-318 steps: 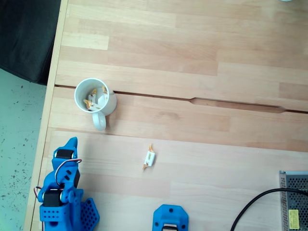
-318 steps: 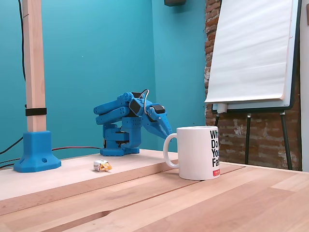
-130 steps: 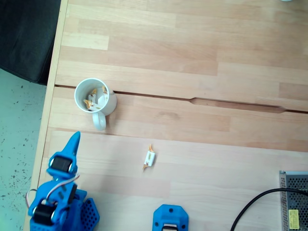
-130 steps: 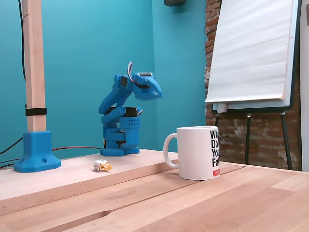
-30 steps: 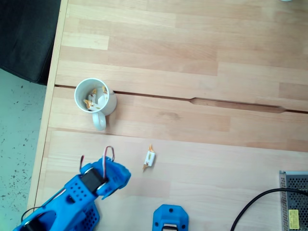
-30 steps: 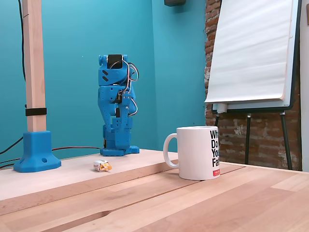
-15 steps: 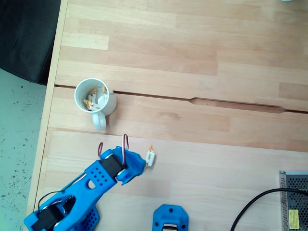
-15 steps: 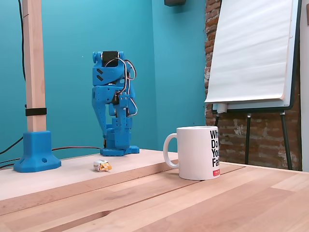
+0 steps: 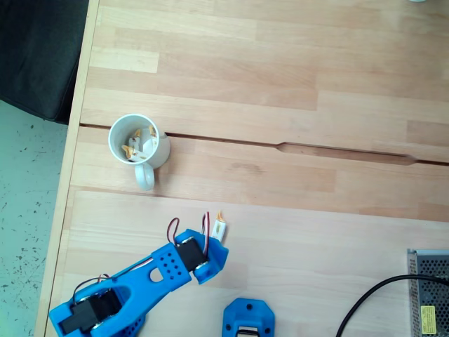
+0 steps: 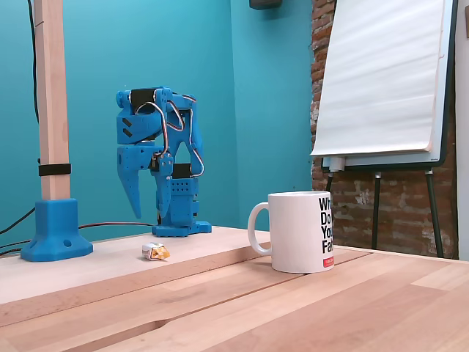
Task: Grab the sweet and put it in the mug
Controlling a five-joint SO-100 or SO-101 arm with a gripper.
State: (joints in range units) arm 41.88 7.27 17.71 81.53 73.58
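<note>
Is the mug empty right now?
No. From above, the upright mug already holds wrapped sweets; the loose sweet lies on the table.

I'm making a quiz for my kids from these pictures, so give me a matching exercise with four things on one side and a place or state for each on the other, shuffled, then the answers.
Things:
1. sweet
2. mug
3. gripper
4. cable

Places or states:
A. raised above the table, pointing down, in a fixed view
B. black, curving in at the bottom right, in a fixed view
C. lying on the wood, apart from the gripper
D. upright, with wrapped sweets already inside

Pairs: 1-C, 2-D, 3-A, 4-B
</note>
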